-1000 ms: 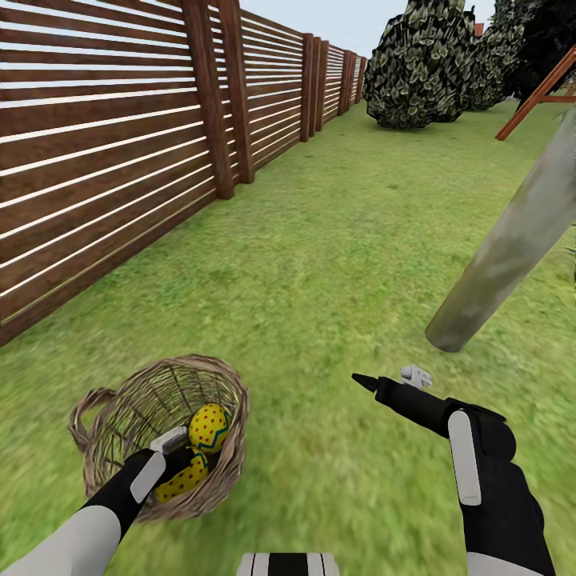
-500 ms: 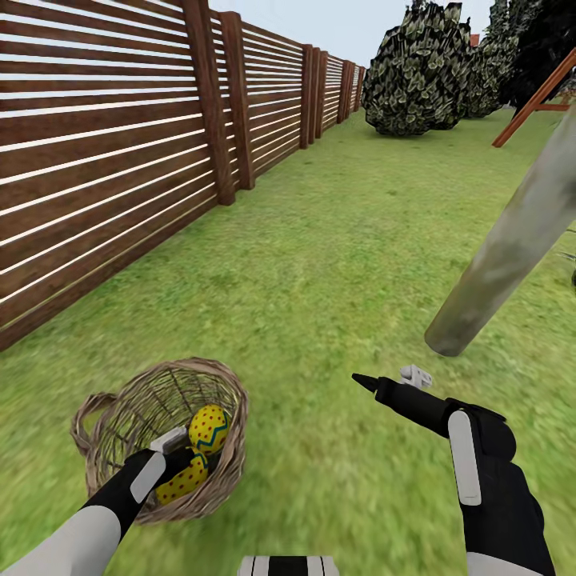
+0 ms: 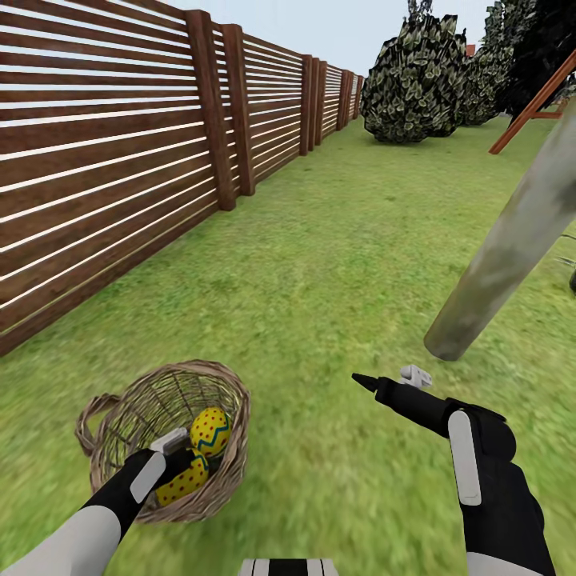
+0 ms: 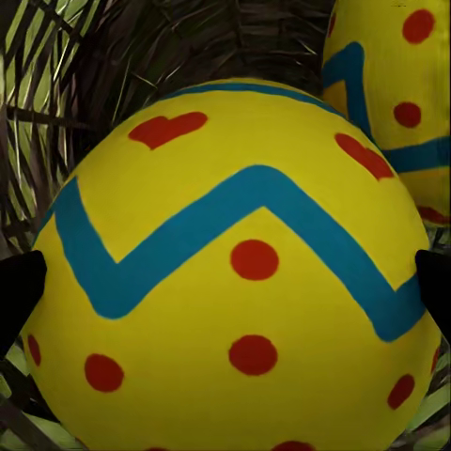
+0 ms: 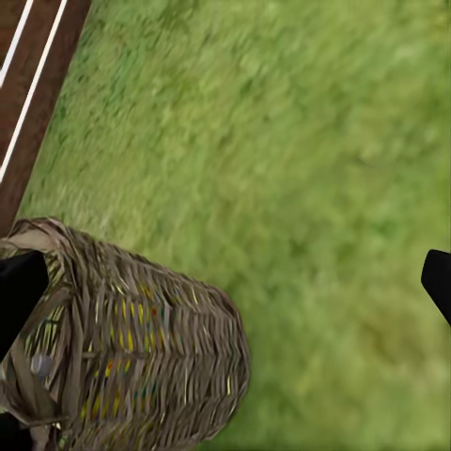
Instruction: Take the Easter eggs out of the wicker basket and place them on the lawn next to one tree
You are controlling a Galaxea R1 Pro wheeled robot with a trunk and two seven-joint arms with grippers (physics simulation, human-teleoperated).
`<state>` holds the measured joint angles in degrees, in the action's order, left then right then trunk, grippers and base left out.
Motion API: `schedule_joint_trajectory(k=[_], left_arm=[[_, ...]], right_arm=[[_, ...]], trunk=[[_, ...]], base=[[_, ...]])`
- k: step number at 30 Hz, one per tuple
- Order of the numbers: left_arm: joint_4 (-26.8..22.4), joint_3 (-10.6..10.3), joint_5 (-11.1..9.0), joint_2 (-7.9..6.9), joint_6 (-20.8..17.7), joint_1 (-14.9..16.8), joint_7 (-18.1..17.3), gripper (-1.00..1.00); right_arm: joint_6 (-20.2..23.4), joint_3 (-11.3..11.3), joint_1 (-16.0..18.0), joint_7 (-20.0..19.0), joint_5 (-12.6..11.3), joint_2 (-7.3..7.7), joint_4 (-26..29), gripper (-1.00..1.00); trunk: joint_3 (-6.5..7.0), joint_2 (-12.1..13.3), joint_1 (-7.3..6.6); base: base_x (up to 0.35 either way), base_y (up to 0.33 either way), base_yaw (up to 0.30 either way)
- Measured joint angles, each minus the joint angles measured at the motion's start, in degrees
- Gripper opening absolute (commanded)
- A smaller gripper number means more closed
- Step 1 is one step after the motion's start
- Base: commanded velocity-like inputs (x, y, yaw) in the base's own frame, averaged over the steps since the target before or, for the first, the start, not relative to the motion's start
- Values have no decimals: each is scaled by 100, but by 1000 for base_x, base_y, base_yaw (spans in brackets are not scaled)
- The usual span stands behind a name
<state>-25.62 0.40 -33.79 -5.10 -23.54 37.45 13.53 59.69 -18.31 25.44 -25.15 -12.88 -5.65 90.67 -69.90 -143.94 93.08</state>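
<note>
Currently the extraction step is in hand. The left gripper (image 3: 182, 458) is down inside the wicker basket (image 3: 120, 416), which stands on the lawn (image 3: 320, 264) near the fence (image 3: 104, 160). In the left wrist view an Easter egg (image 4: 235, 282) sits between the dark fingertips (image 4: 19, 291), one at each flank; firm contact cannot be confirmed. A second egg (image 3: 210, 430) lies just beside it. The right gripper (image 3: 384, 382) hovers over bare grass, empty, its fingers spread. The tree (image 3: 504, 248) trunk meets the ground nearby. Next move, as judged: secure the grasp, lift clear of the rim, carry toward that trunk.
</note>
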Motion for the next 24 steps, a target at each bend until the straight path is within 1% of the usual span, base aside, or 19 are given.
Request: schedule_joint_trajectory(k=[3,5,8,11,16,18,21,24], left_arm=[[-1,0,0,0,-28,0,4,-100],[2,-1,3,0,-36,-1,2,-100],[1,0,-1,0,-37,-1,2,-100],[1,0,4,0,-38,-1,6,-100],[0,0,-2,0,-37,-1,18,-100],[3,0,4,0,-39,-1,28,-100],[4,0,-2,0,-39,-1,39,-100],[9,-1,-1,0,-39,-1,49,-100]], right_arm=[[0,-3,0,0,0,0,0,100],[0,-1,0,0,-4,0,0,100],[0,-2,0,0,0,0,0,100],[0,-4,0,0,-3,0,0,100],[0,-4,0,0,0,0,0,100],[0,-3,0,0,-3,0,0,100],[0,-4,0,0,0,0,0,100],[0,-6,0,0,-3,0,0,100]], trunk=[[0,0,0],[43,2,-5],[44,3,-5],[110,6,-13],[111,7,-13],[154,9,-18],[155,9,-18],[221,13,-26]], base=[[0,0,0],[0,0,0],[0,0,0],[0,0,0],[0,0,0],[0,0,0],[0,0,0],[0,0,0]])
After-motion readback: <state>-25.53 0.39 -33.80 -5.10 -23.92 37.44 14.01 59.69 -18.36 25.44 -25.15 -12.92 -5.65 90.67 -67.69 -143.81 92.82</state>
